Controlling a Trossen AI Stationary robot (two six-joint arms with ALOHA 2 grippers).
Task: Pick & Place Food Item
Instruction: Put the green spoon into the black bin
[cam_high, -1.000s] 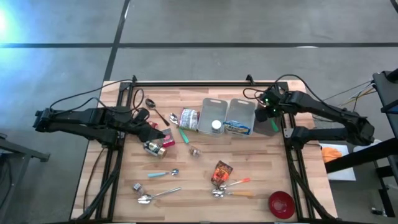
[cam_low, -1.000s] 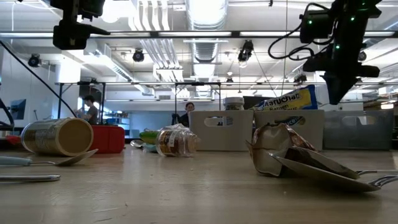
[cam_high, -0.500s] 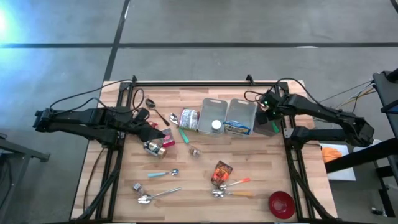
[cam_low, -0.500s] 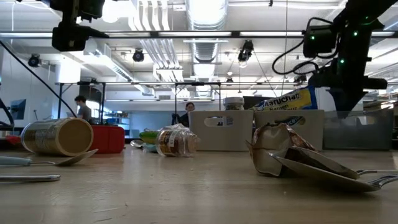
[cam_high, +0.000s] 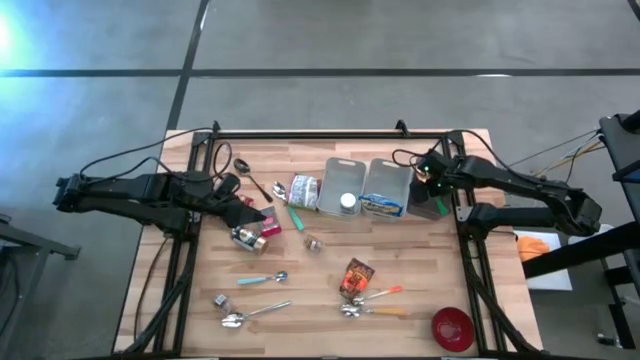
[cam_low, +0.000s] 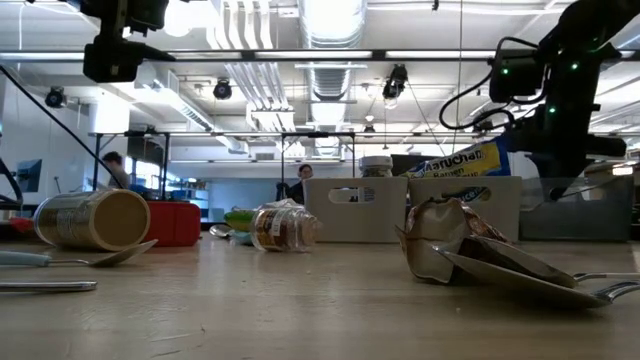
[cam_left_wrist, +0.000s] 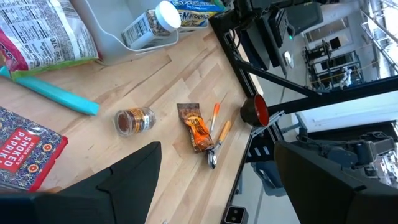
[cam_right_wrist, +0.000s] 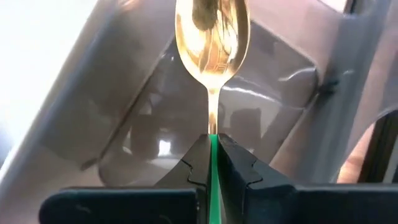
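My right gripper (cam_high: 433, 188) is at the table's far right, lowered into a translucent grey bin (cam_low: 578, 208), and is shut on a spoon with a gold bowl (cam_right_wrist: 211, 34) and a green handle. My left gripper (cam_left_wrist: 217, 186) waits open above the table's left side, over a can (cam_high: 247, 236) and a red box (cam_high: 268, 226). Lying on the wood are a small jar (cam_left_wrist: 134, 120), an orange snack packet (cam_high: 356, 275) and a printed bag (cam_high: 305, 190). My right gripper pinches the spoon's green handle (cam_right_wrist: 213, 157) between its two fingers, just where it meets the metal neck. The fingers point steeply down and lie across the spoon. The spoon is held roughly level between them, over the bin's floor (cam_right_wrist: 149, 143); whether it touches the floor I cannot tell.
Two white bins (cam_high: 343, 185) (cam_high: 388, 187) with a jar and a packet stand beside the grey bin. Several spoons (cam_high: 250, 315) and a red bowl (cam_high: 452, 328) lie near the front edge. The black frame rails (cam_high: 470, 270) run along both sides.
My right gripper has sunk straight down with the spoon, from above the grey bin's rim into the bin. It has stayed shut on the handle, and the spoon is still held roughly level.
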